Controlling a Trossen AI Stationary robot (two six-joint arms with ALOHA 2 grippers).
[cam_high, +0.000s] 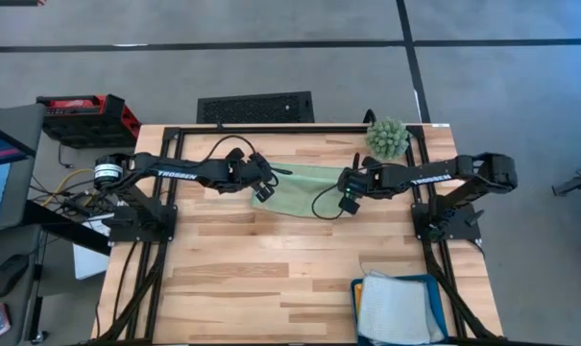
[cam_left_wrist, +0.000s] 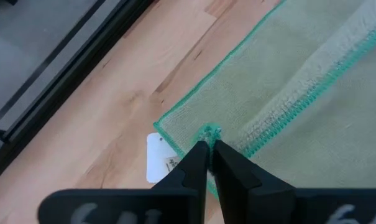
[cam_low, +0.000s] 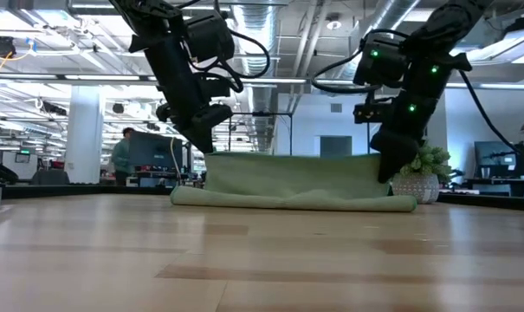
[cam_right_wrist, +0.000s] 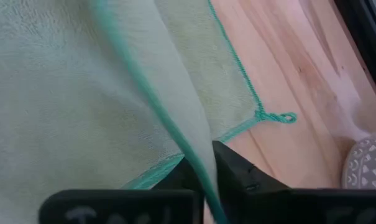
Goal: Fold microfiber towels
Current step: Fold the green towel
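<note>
Left hand [cam_left_wrist: 207,151] and right hand [cam_right_wrist: 203,163] are each closed on a corner of the light green towel [cam_high: 302,190], raised at the worktop's [cam_high: 271,279] far side. Remaining towels [cam_high: 396,306] overlap in the tray [cam_high: 357,288], individually indistinct.

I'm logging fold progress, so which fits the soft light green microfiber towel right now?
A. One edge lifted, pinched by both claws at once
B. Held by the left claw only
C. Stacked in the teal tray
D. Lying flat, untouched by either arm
A: the soft light green microfiber towel stands up off the wooden table, the left claw and right claw each shut on its edge.
</note>
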